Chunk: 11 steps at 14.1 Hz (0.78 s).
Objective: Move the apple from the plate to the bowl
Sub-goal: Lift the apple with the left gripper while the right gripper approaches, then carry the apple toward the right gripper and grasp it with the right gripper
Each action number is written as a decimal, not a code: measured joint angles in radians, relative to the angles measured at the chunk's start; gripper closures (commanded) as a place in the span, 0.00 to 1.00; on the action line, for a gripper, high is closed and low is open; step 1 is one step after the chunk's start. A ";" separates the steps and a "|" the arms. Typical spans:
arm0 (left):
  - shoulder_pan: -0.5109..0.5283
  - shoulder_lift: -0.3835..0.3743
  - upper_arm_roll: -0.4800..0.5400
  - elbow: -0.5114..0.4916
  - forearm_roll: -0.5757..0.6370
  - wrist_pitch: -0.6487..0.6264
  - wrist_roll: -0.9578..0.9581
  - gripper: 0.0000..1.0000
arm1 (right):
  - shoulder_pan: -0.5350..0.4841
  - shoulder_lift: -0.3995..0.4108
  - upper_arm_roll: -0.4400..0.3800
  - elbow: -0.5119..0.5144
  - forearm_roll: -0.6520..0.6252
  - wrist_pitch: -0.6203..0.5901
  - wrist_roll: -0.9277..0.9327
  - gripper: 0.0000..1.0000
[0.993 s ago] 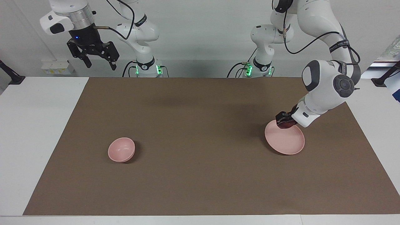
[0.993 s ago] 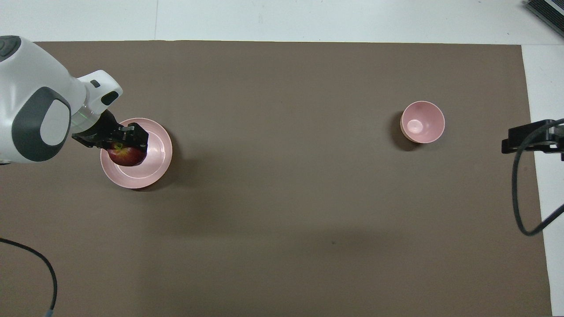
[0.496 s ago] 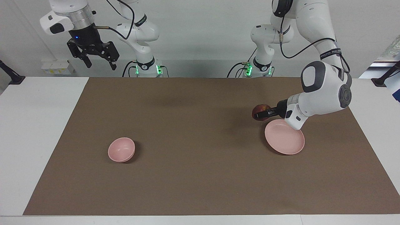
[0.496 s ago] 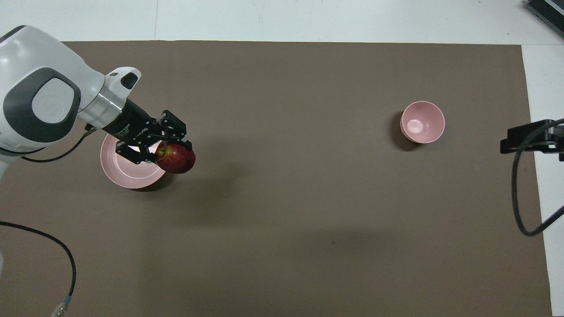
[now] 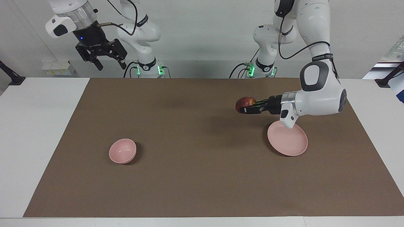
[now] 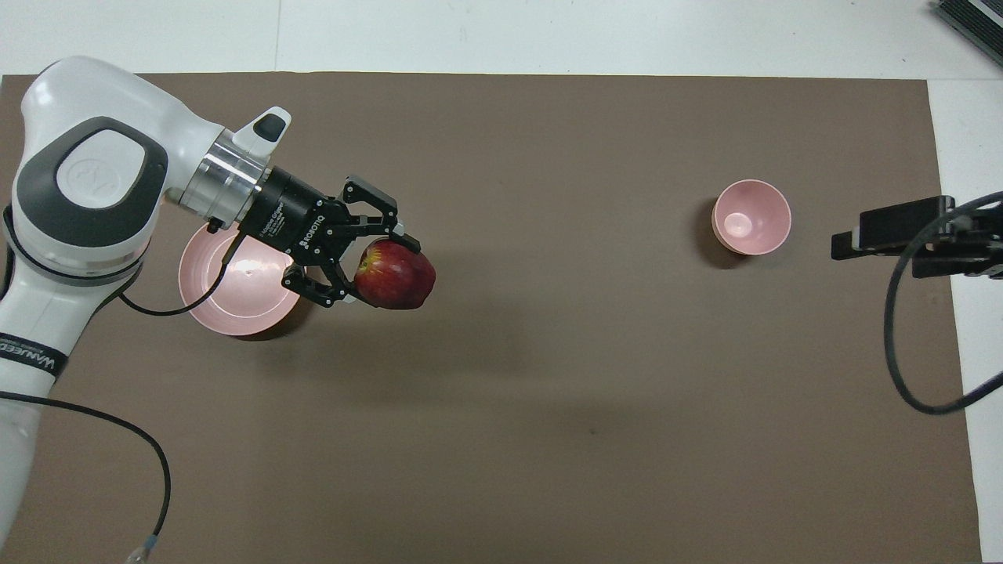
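One apple [image 5: 245, 101] out here, dark red with a yellowish patch, and that's the only fruit going. One plate [image 5: 292, 143], wide, flat and pale pink. One bowl [image 5: 122, 151], smaller, deeper, same pale pink. So three loose things all told, one of each kind, no doubles anywhere. One brown mat [image 5: 202, 176] spread over one white table [image 5: 31, 126]. Two robot arms, each ending in one claw: the left claw [image 5: 244, 107] makes one, the right claw [image 5: 110, 64] makes two. That's the full tally.
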 measured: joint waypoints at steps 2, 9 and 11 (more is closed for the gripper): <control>-0.001 0.000 -0.022 0.000 -0.093 -0.004 -0.073 1.00 | 0.003 -0.029 0.009 -0.074 0.072 0.066 0.000 0.00; -0.009 0.004 -0.200 -0.003 -0.303 0.121 -0.223 1.00 | 0.061 -0.167 0.047 -0.306 0.339 0.234 -0.018 0.00; -0.010 0.008 -0.251 -0.003 -0.346 0.176 -0.236 1.00 | 0.085 -0.224 0.050 -0.389 0.398 0.291 -0.037 0.00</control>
